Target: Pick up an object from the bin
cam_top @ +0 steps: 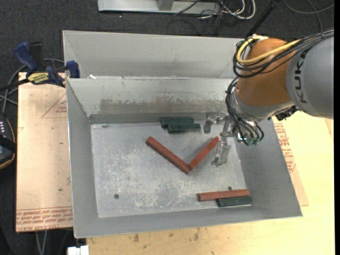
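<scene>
Thing at the fingers: a slim red-brown bar [204, 153], lying flat and slanted on the bin floor. Its upper end lies in the gap between the fingers.
Fingers: the fingers [219, 155] stand spread apart, one on each side of that upper end. Whether either one touches the bar, I cannot tell.
Second bar: another red-brown bar [167, 154] lies to the left of the fingers and slants the other way. Its lower end meets the lower end of the first bar, so the two make a V that opens upward.
Green blocks: two dark green blocks [180, 124], side by side and offset, lie left of the fingers and a little above them, near the foot of the bin's back wall, apart from both bars.
Pair below: well below the fingers, near the front wall, a third red-brown bar [223, 195] lies level. A third dark green block [234, 201] lies just beside it on the front-wall side.
Bin: the grey metal bin [79, 142] has sloped walls and a scuffed floor.
Arm: the orange cover [263, 70] with yellow cables sits above and to the right of the fingers.
</scene>
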Robot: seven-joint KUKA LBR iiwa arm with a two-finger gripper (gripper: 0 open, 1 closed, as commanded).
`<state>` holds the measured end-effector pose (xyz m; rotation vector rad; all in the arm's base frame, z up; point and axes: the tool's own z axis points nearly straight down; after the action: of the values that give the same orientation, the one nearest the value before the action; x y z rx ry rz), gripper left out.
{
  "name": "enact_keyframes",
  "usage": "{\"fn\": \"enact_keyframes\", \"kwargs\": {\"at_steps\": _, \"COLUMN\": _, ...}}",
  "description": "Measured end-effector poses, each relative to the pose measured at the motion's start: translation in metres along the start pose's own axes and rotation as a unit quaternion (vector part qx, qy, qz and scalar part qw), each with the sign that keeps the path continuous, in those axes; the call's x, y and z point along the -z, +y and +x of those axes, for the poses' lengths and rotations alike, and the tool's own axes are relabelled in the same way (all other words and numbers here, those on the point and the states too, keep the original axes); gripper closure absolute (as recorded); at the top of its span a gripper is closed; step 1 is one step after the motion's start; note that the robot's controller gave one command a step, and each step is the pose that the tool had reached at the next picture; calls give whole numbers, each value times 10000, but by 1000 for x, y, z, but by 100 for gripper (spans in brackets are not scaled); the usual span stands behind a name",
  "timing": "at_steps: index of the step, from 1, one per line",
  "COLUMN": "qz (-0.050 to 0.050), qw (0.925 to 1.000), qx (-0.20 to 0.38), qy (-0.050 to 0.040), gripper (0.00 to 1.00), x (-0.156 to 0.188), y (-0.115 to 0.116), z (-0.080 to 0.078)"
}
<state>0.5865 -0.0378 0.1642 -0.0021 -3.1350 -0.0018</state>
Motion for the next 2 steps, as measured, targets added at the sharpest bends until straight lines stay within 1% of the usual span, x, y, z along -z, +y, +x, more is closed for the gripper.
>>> {"fn": "enact_keyframes", "kwargs": {"at_steps": 1, "qz": 1, "qw": 9980, "qx": 627, "qy": -13, "gripper": 0, "x": -98, "y": -24, "z": -23}}
{"fn": "enact_keyframes", "kwargs": {"at_steps": 2, "qz": 4, "qw": 9980, "qx": 632, "qy": -42, "gripper": 100, "x": -94, "y": -23, "z": -25}}
